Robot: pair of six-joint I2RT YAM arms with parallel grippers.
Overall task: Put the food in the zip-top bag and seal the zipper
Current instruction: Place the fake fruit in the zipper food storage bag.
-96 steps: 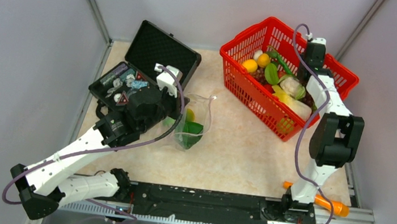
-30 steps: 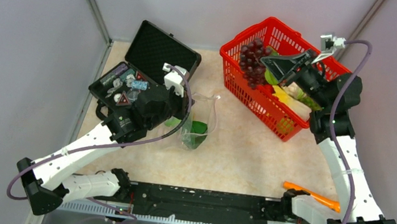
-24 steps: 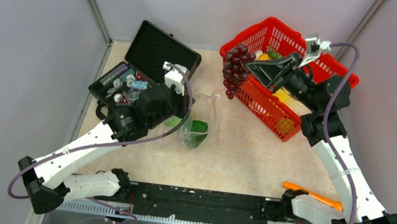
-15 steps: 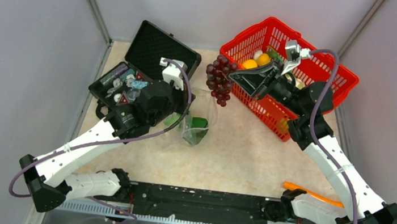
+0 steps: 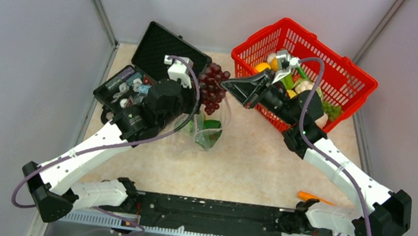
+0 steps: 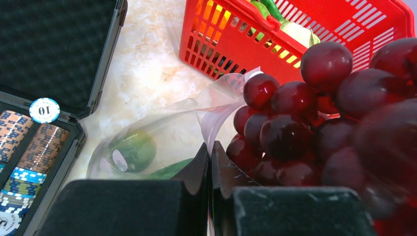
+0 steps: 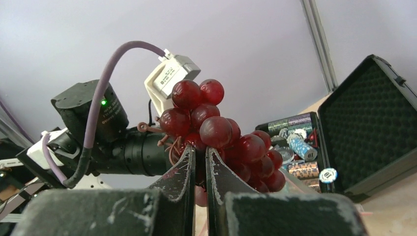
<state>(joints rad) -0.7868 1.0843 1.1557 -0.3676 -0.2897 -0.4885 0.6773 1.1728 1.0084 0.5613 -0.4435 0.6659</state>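
My right gripper (image 5: 225, 84) (image 7: 200, 150) is shut on the stem of a bunch of purple grapes (image 5: 212, 88) (image 7: 221, 132). It holds the bunch in the air just above the mouth of the clear zip-top bag (image 5: 210, 129). My left gripper (image 5: 192, 116) (image 6: 210, 147) is shut on the bag's pinkish mouth edge (image 6: 216, 120) and holds it up and open. The grapes (image 6: 314, 118) hang right beside my left fingers. Green food pieces (image 6: 133, 147) (image 5: 207, 135) lie inside the bag. More food (image 5: 286, 79) lies in the red basket.
The red mesh basket (image 5: 350, 72) stands at the back right. An open black case (image 5: 161, 49) (image 6: 54, 44) with chips and trinkets (image 5: 132, 84) sits at the back left, close to my left arm. An orange piece (image 5: 314, 198) lies by the right arm's base.
My right arm lifted the grapes out of the basket and carried them left, from over the basket to above the bag's mouth. My left gripper kept its hold on the bag edge.
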